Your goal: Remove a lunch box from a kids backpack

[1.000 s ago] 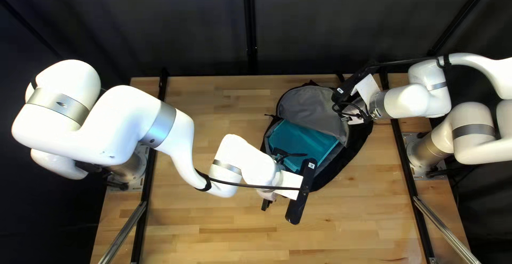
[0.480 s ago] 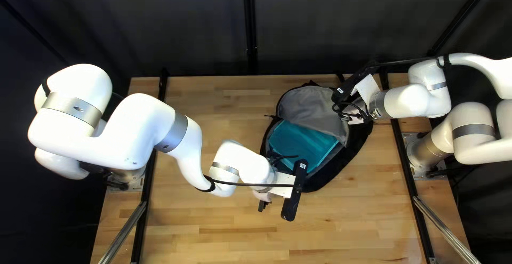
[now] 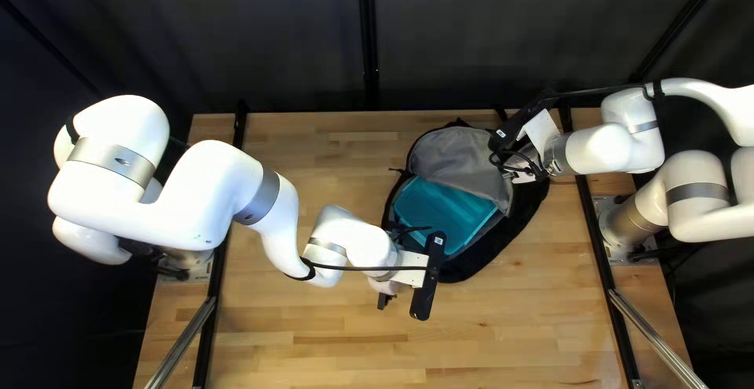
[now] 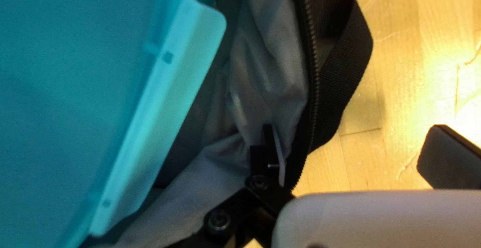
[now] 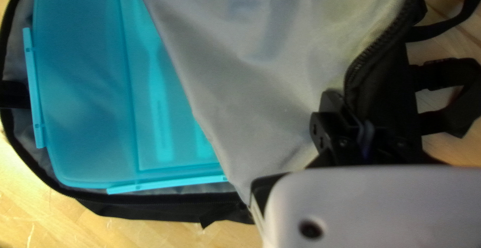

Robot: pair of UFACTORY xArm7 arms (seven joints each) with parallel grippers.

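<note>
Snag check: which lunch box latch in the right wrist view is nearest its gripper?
The latch meeting the gray flap; the other latch sits well away from it.

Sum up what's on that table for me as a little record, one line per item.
Bag: black backpack with grey lining, unzipped
Lunch box: teal lunch box, inside the bag, partly covered by the lining
Left gripper: open, at the bag's zippered edge
Right gripper: shut on the bag's edge
Surface: wooden table
Job status: lunch box not yet out
</note>
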